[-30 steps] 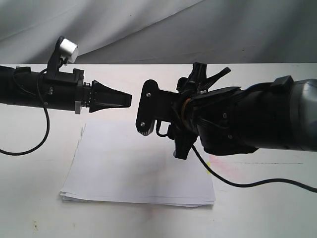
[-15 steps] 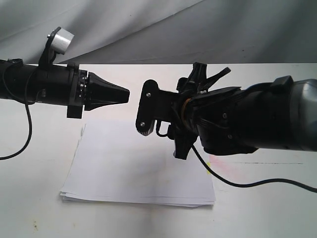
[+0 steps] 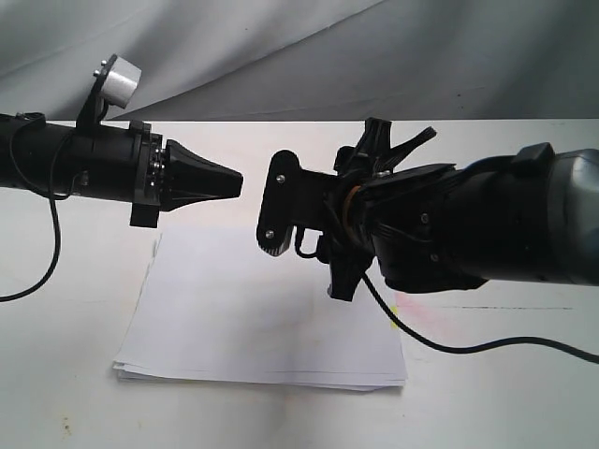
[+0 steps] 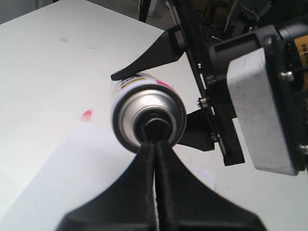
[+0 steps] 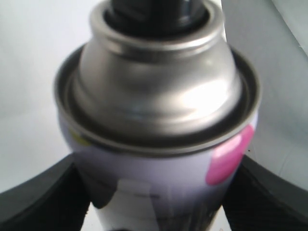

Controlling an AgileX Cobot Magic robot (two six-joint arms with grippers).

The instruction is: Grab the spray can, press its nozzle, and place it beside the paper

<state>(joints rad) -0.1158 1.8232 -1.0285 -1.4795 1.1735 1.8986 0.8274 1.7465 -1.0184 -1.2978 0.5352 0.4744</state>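
My right gripper (image 5: pixel 154 192) is shut on the spray can (image 5: pixel 159 120) and holds it lying level above the table. The can's silver dome and a pink label patch show. The black nozzle (image 4: pixel 156 126) faces my left gripper (image 4: pixel 155 143), which is shut with its tips right at the nozzle; whether they touch I cannot tell. In the exterior view the left gripper (image 3: pixel 236 181) points right at the right arm's wrist plate (image 3: pixel 281 201), and the can is hidden behind that plate. The paper (image 3: pixel 262 318), a white stack, lies flat below both arms.
A white table (image 3: pixel 524 374) carries a faint pink mark (image 3: pixel 402 304) by the paper's right edge. Grey cloth (image 3: pixel 421 56) hangs behind. Black cables (image 3: pixel 468 348) trail from both arms over the table. The right arm's bulky body (image 3: pixel 468 234) fills the right side.
The left arm has rolled about its axis, swinging its wrist camera leftward, and its shut tip has shifted slightly left. The right arm and the can have not moved.
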